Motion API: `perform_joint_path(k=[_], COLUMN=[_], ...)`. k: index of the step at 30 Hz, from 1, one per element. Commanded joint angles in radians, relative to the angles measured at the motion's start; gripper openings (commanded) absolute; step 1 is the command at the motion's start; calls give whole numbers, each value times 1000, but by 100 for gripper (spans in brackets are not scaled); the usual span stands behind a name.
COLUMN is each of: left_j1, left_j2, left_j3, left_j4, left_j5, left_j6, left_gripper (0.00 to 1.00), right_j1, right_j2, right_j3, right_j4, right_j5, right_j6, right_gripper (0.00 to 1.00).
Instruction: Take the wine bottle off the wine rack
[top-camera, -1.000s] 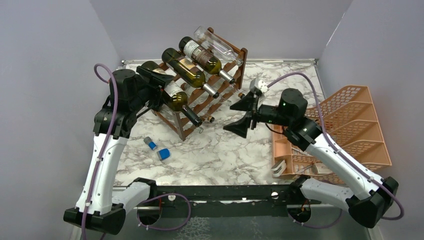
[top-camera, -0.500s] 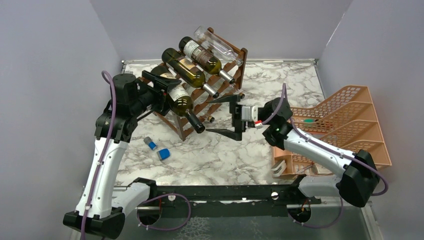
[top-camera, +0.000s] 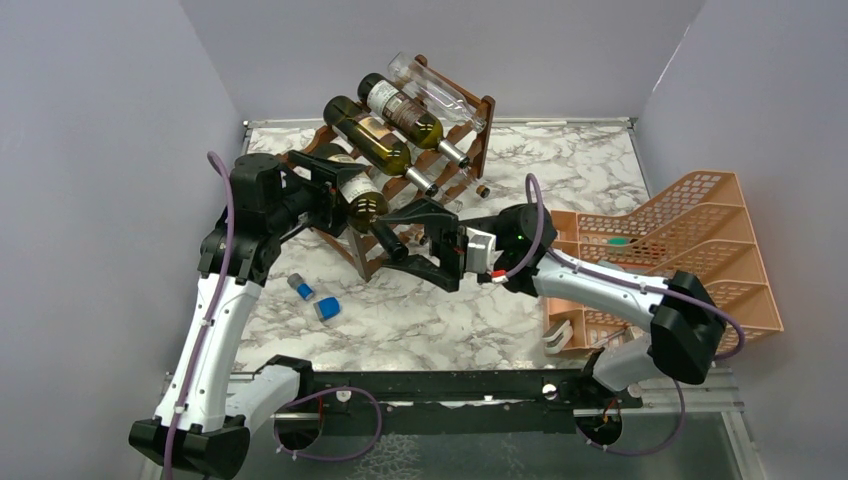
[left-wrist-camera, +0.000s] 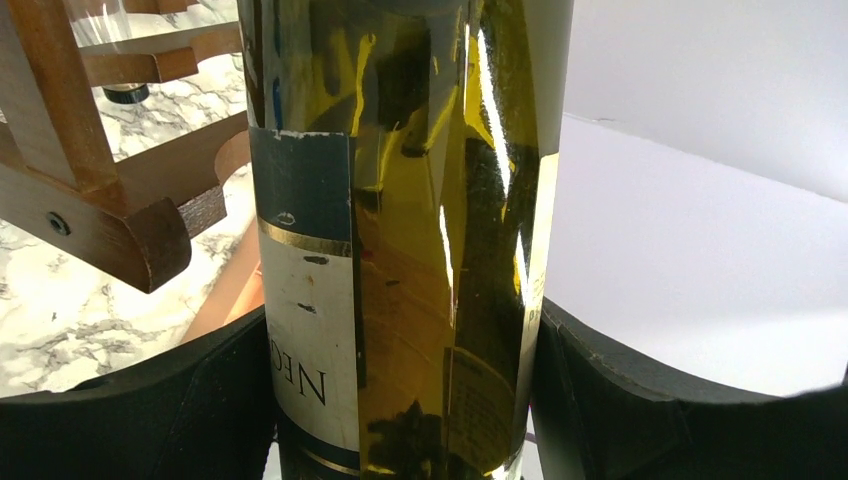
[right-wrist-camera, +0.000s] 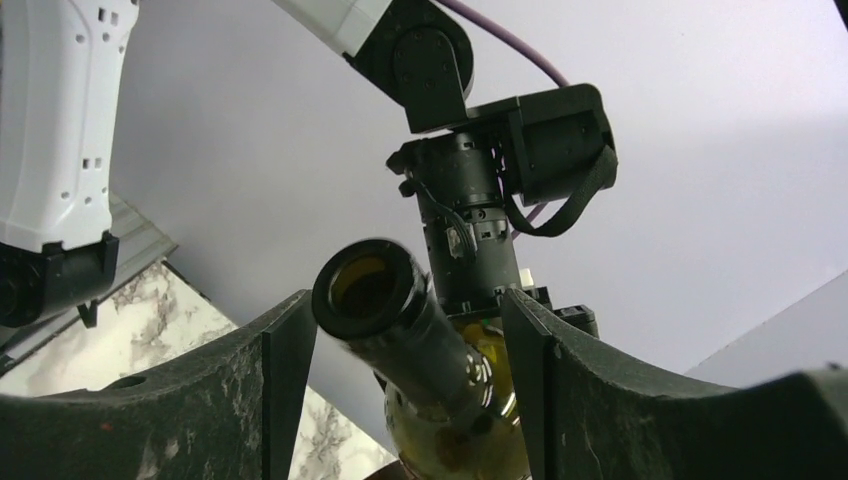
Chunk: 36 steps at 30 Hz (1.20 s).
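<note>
The dark wooden wine rack stands at the back of the table; one of its rails shows in the left wrist view. My left gripper is shut on the body of a green wine bottle with a white and dark label, held slanted at the rack's front left end, neck pointing toward the table's middle. My left gripper's pads press both sides of the bottle. My right gripper is open, its jaws standing either side of the bottle's neck, apart from it.
Two more green bottles and a clear bottle lie on the rack's upper tier. An orange tray organiser stands at the right. Two small blue objects lie on the marble near the left arm.
My right arm has swung left and brought its open jaws around the bottle's neck. My left gripper has shifted a little right with the bottle.
</note>
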<state>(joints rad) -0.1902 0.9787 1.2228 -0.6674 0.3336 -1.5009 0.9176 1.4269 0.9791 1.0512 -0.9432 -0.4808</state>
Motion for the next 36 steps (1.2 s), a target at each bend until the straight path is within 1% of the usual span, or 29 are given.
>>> perform_joint_path(k=[1, 6, 10, 20, 24, 27, 30, 33, 34, 36], left_j1=[0, 0, 0, 0, 0, 0, 0, 0, 0, 0], left_j2=[-39, -38, -41, -42, -47, -49, -51, -56, -59, -65], left_j3=[18, 28, 29, 30, 18, 4, -9, -21, -23, -25], left_j4=[131, 132, 131, 132, 131, 131, 131, 132, 132, 132], left_j5=[48, 50, 45, 46, 40, 39, 38, 37, 35, 27], left_j6=[-58, -66, -71, -78, -79, -79, -79, -81, -79, -74], left_gripper=[46, 46, 46, 46, 50, 51, 52, 62, 67, 83], right_j1=[11, 12, 12, 12, 12, 12, 12, 12, 12, 12], right_j2=[50, 98, 136, 182, 169, 153, 142, 133, 131, 128], right_j3=[41, 61, 69, 108, 107, 107, 118, 143, 156, 184], right_j4=[129, 175, 244, 266, 286, 287, 288, 270, 256, 227], right_j5=[-30, 19, 81, 113, 115, 136, 157, 171, 176, 208], right_j6=[-11, -21, 5, 35, 68, 75, 83, 98, 99, 109], right_gripper=[68, 67, 62, 52, 42, 29, 25, 21, 19, 17])
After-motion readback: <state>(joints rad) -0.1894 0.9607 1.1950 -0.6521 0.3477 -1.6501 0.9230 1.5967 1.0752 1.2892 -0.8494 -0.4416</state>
